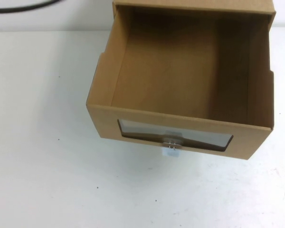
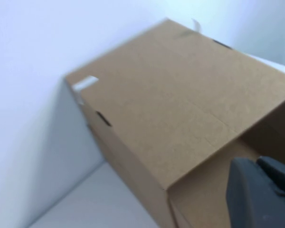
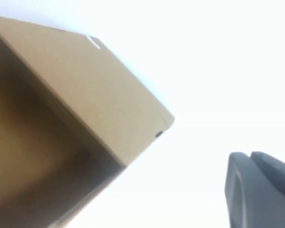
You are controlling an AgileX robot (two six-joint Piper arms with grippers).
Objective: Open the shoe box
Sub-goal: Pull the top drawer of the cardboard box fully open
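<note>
Cardboard shoe box (image 1: 147,121) stands slid open, so I judge the opening done. Right gripper (image 3: 256,190) hangs closed and empty beside it. Left gripper (image 2: 261,194) is by its top, and I cannot tell its state. I'd back both away.

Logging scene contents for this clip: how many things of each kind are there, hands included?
Box: 1, drawer out
Cable: 1
Hands: 2, left hand and right hand, each near the box
Total: 4

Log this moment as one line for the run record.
shoe box: slid open, empty inside | left gripper: close by the box's outer shell | right gripper: shut, beside the box, holding nothing
</note>
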